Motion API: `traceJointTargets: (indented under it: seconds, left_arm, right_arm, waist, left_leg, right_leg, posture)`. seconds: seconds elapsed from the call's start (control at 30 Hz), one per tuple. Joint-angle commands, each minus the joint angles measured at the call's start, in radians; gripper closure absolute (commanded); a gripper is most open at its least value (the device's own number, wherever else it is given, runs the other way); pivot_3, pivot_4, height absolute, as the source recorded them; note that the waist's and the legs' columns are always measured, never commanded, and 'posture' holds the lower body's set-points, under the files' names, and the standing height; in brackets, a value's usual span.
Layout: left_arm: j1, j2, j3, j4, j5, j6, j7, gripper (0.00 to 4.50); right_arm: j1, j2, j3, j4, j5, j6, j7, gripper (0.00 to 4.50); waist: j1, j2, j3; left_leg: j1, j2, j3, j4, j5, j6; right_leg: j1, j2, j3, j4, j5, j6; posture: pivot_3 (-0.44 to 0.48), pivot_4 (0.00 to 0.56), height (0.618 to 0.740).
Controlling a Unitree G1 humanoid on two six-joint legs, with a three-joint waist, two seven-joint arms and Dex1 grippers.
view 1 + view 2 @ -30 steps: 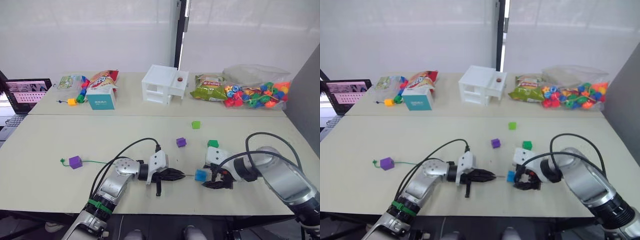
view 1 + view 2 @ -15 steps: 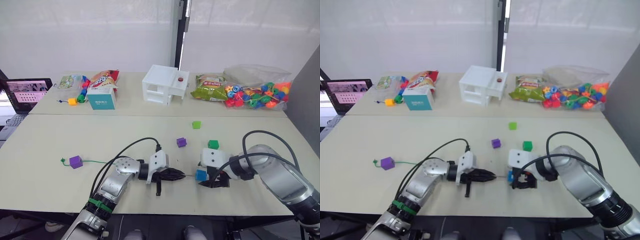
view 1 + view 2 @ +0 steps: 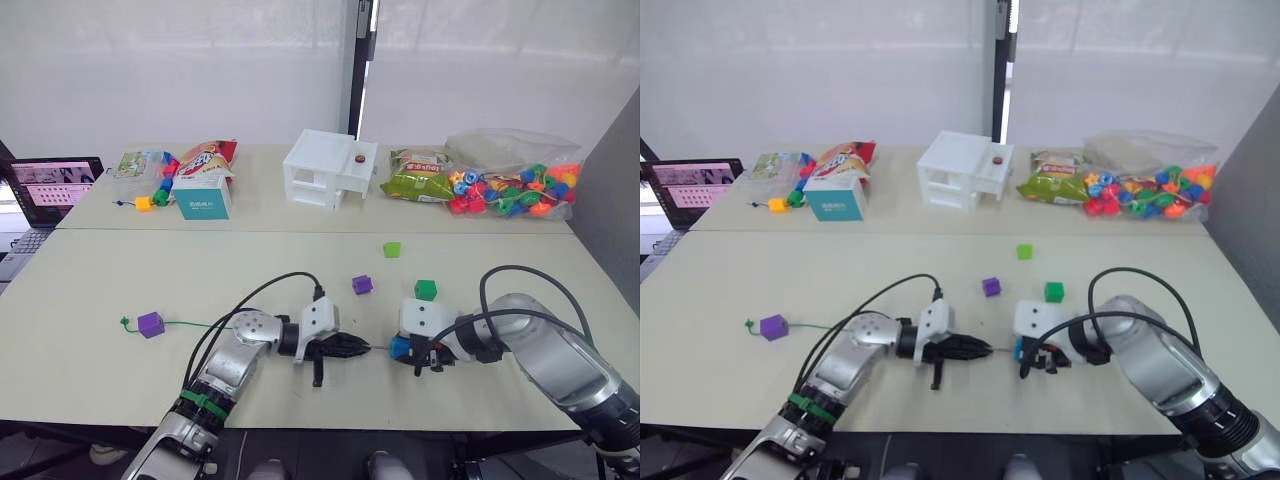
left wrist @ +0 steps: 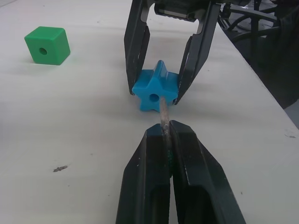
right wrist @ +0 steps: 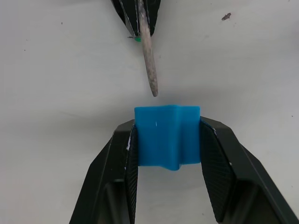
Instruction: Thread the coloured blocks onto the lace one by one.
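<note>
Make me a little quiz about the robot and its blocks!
1. True or false: the right pincer grips the blue block.
2. What does the left pincer hold? A) the lace tip B) a green block C) nothing
3. Which colour of block already sits on the lace?

Key: 1 true; 2 A; 3 purple.

Both end effectors [image 3: 352, 347] [image 3: 412, 352] face each other, fingers clamped.
</note>
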Motion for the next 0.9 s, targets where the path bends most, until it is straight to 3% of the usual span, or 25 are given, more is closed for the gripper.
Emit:
traceJointTargets:
  seconds: [0.03,0.87,0.9]
  left_arm:
    - [-0.019,-0.011,-0.006,0.011,0.008,-0.031,-0.003,4.50]
    - [-0.102,-0.147,-0.042,0.153,0.072,-0.086,0.039,4.50]
    - [-0.099,-0.148,-0.034,0.138,0.049,-0.051,0.024,4.16]
  right_arm:
    - [0.007,-0.008,-0.005,-0.038,0.017,0.009,0.010,3.16]
    - [-0.003,0.011,-0.004,-0.087,0.032,0.058,0.003,3.16]
    - [-0.003,0.011,-0.004,-0.089,0.034,0.061,0.003,3.16]
  waist:
    - [0.000,0.000,0.000]
    - [0.001,0.000,0.000]
    - [0.001,0.000,0.000]
  left_leg:
    - [0.000,0.000,0.000,0.000,0.000,0.000]
    - [-0.001,0.000,0.000,0.000,0.000,0.000]
    - [-0.001,0.000,0.000,0.000,0.000,0.000]
  right_leg:
    - [0.000,0.000,0.000,0.000,0.000,0.000]
    - [0.000,0.000,0.000,-0.001,0.000,0.000]
    - [0.000,0.000,0.000,-0.001,0.000,0.000]
  posture:
    - [0.000,0.150,0.740]
    - [0.000,0.150,0.740]
    - [0.000,0.150,0.740]
